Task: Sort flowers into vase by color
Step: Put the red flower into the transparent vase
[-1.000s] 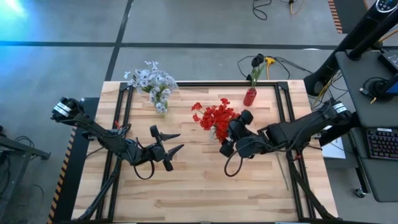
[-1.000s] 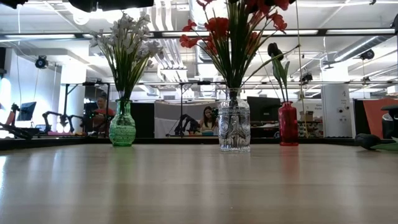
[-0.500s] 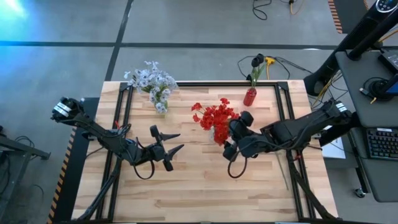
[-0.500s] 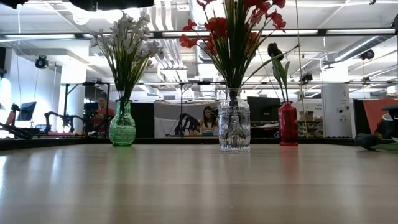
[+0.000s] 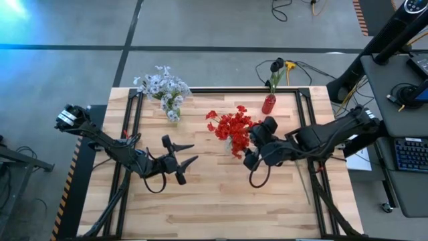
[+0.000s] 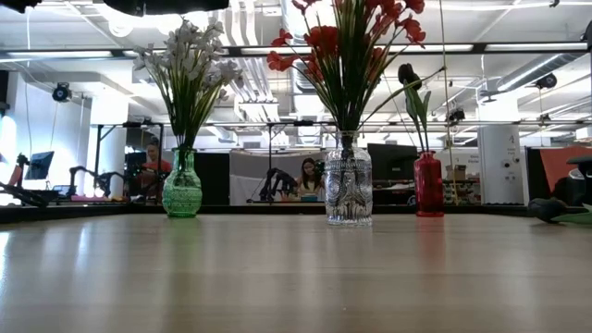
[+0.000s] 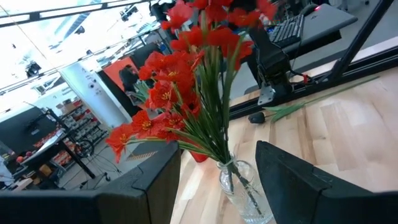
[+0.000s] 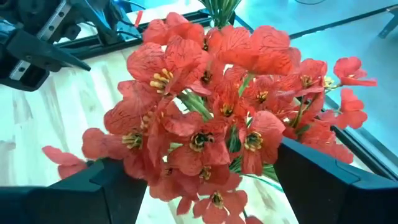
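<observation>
- Flowers are nearly all sorted already: red flowers (image 5: 231, 127) stand in the clear glass vase (image 6: 348, 190) mid-table, pale white-lavender flowers (image 5: 162, 86) in the green vase (image 6: 182, 188) at the far left, and one dark blossom (image 6: 409, 74) in the red vase (image 5: 269, 104) at the far right.
- My right gripper (image 5: 249, 146) hangs just beside the red bunch, on its right, fingers spread wide and holding nothing; the blooms fill the gap ahead of it in my right wrist view.
- My left gripper (image 5: 187, 152) waits over bare table (image 5: 200, 207) left of centre, fingers parted and empty, pointed at the glass vase.
- One loose stem (image 7: 317, 99) lies flat on the boards beyond the glass vase, towards the right edge, its dark head (image 7: 256, 117) towards the vase, long axis running away to the right.
- I judge that stem is next, and my right arm is clearly nearer to it.
- Only my left wrist view shows the stem plainly; the low view catches just a dark lump (image 6: 548, 209) at its right edge, and from above I cannot pick it out.
</observation>
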`<state>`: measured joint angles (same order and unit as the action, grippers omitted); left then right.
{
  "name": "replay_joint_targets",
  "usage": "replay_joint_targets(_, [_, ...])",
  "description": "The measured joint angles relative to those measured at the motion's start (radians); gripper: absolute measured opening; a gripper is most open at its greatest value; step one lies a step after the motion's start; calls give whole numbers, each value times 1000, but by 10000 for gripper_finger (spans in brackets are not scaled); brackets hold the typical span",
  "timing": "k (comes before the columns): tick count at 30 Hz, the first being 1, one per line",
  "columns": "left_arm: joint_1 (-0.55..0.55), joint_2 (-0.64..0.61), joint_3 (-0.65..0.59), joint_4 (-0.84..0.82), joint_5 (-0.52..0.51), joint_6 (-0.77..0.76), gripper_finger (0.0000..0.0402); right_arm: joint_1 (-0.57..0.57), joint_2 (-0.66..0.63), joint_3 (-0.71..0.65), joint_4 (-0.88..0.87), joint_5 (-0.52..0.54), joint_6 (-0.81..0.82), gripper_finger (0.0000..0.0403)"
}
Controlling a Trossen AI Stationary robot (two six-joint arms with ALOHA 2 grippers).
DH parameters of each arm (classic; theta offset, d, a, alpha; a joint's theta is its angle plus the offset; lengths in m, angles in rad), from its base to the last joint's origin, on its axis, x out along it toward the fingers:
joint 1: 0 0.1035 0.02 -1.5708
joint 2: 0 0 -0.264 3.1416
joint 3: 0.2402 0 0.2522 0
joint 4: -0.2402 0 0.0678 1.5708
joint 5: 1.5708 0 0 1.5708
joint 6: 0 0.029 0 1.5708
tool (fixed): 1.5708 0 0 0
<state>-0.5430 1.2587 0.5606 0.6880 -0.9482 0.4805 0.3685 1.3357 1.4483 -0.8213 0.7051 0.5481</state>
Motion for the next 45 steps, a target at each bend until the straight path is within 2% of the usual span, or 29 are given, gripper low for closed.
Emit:
replay_joint_targets(3, [0,0,0,10,42,-1,191,0,-17,3,-16,-7,0,309])
replay_joint_targets(9, [11,0,0,68,232,-21,191,3,-52,4,-55,-9,1,309])
replay_joint_targets(15, [13,10,0,126,257,-91,191,30,-78,4,-78,-10,-17,309])
replay_joint_targets(18, [13,61,0,192,258,-105,191,46,-100,4,-91,-9,-16,309])
replay_joint_targets(22, [16,166,0,374,253,-92,191,58,-124,4,-91,-7,-31,309])
replay_joint_targets(25, [16,251,39,438,232,-71,191,59,-132,4,-94,-7,-42,309])
replay_joint_targets(34, [14,462,251,435,74,54,191,59,-133,4,-96,-6,-82,309])
replay_joint_targets(39, [14,533,312,434,74,57,191,63,-131,4,-112,-6,-88,309])
replay_joint_targets(45, [16,556,330,435,71,50,191,80,-131,3,-121,-6,-88,309])
